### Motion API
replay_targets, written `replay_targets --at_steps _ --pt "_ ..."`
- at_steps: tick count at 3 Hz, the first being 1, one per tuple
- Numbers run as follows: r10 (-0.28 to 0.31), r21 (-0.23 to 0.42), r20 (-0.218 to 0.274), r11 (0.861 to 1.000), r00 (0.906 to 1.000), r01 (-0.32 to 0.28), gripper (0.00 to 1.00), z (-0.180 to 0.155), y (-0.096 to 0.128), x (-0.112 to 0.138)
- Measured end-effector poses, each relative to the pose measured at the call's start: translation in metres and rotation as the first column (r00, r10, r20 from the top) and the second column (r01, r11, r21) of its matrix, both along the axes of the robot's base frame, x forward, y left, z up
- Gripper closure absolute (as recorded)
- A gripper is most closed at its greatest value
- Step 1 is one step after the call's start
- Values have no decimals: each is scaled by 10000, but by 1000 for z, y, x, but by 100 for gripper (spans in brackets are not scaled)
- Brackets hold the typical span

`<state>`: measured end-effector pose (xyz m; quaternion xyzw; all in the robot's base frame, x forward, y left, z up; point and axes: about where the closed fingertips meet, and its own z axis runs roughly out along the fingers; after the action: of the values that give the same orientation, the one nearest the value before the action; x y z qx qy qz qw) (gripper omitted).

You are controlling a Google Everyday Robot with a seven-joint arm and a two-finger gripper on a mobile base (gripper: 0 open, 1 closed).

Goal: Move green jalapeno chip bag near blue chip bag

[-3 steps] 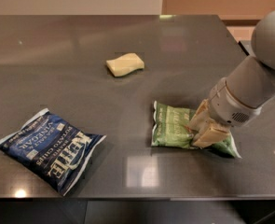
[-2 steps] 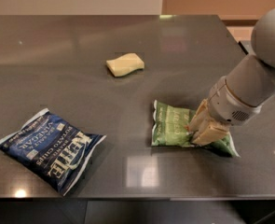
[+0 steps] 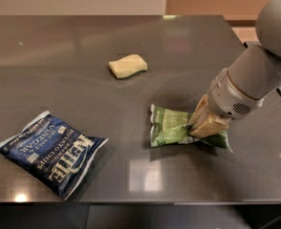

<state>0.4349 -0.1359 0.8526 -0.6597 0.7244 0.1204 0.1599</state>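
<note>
My gripper (image 3: 207,125) is down at the right part of the green chip bag (image 3: 171,126), its tan tip closed on the top of the bag, and the foil looks puckered around the spot where it meets it. The gripper is shut and has hold of the bag. The pale grey arm (image 3: 254,80) slants up and away from it to the right edge of the view, where its large rounded upper part fills the top corner. The green chip bag is held just off the dark, glossy table (image 3: 83,56), right of the middle and towards the near edge, with its white-edged left seam facing the open middle of the table and a small corner of it showing beyond the gripper on the right. The blue chip bag (image 3: 52,151) lies well apart from it, at the near left of the table, turned at an angle so that its white lettering reads upside down to me. A pale yellow sponge (image 3: 127,66) sits farther back near the middle of the table, touching neither bag.
</note>
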Motion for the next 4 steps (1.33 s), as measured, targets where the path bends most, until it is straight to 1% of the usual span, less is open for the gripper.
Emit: replay_targets --at_steps 1,2,3,4 --pt "156 531 151 9985 9998 -163 100 22 30 1" --pt "453 1086 130 9930 9989 -464 100 35 64 -7" --pt "829 1678 38 9824 9966 -824 100 45 98 -16" --pt "1169 2147 72 9698 9931 -1157 83 54 129 -27"
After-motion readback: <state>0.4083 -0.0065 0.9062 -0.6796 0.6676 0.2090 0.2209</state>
